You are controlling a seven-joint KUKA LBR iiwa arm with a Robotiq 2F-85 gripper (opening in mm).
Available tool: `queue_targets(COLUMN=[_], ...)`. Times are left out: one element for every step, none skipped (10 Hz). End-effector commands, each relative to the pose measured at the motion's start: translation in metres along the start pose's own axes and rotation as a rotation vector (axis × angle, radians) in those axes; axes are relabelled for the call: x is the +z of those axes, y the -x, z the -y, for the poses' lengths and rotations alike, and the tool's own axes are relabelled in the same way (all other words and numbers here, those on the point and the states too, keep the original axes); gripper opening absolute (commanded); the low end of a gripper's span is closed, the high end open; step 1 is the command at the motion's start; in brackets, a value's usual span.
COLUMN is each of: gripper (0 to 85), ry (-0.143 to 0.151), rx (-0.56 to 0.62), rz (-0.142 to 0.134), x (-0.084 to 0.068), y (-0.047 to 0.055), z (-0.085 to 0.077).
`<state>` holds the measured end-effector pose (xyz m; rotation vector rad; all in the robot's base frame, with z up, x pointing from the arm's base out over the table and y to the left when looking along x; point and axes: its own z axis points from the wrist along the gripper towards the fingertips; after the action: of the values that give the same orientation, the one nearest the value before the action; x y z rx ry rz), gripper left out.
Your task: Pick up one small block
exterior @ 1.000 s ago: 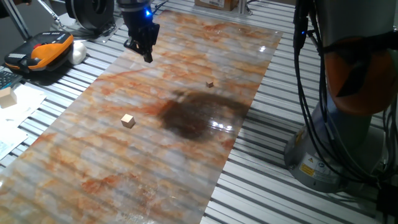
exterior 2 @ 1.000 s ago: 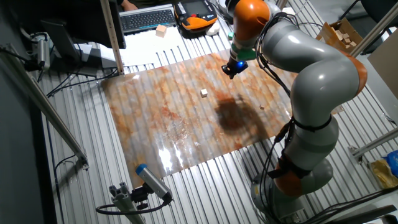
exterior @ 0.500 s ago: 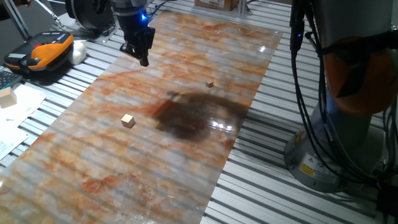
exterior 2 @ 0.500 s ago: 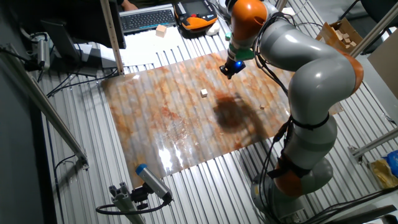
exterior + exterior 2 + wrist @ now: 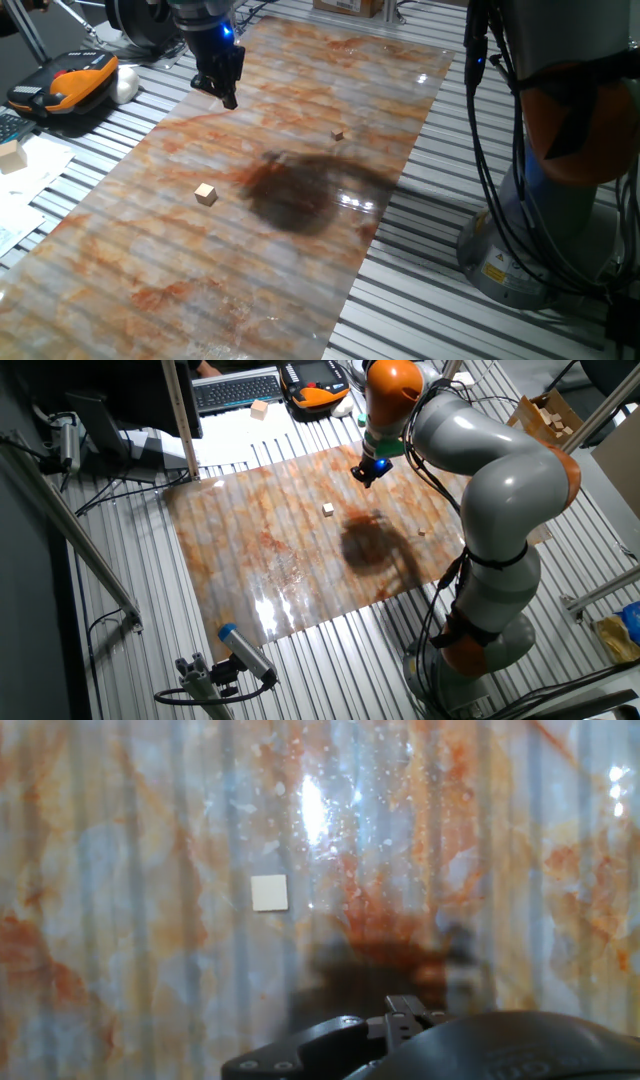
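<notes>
the small block [image 5: 206, 194] lies alone on the table [image 5: 300, 270], well apart from the tool [image 5: 228, 92], at about 6 o'clock from it. it looks light, stiff and square-edged, so pinching two opposite flat faces should hold. i count one small block and one much tinier cube [image 5: 338, 134]. the tool hangs above the table holding nothing; it is shut, not spread.

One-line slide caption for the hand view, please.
Hand camera looking down on the marbled sheet, the small block lying alone, untouched, left of centre.
</notes>
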<state>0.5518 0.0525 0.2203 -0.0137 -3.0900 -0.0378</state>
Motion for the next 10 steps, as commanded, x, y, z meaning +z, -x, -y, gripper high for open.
queue_targets(gripper=[0.0, 0.0, 0.0, 0.0, 0.0, 0.0, 0.0, 0.0, 0.0, 0.0], ry=[0.020, 0.035, 0.045, 0.043, 0.033, 0.012, -0.026, -0.026, -0.028, -0.024], rx=[-0.007, -0.012, -0.007, -0.005, -0.025, -0.057, -0.093, -0.107, -0.110, -0.102], rz=[-0.001, 0.007, 0.022, 0.025, 0.016, 0.014, 0.011, -0.009, -0.015, -0.012], x=[0.002, 0.003, 0.003, 0.005, 0.005, 0.005, 0.005, 0.004, 0.004, 0.005], y=[0.001, 0.001, 0.001, 0.000, 0.000, 0.001, 0.001, 0.001, 0.000, 0.000], z=[-0.001, -0.002, -0.005, -0.008, -0.008, -0.009, -0.009, -0.010, -0.012, -0.014])
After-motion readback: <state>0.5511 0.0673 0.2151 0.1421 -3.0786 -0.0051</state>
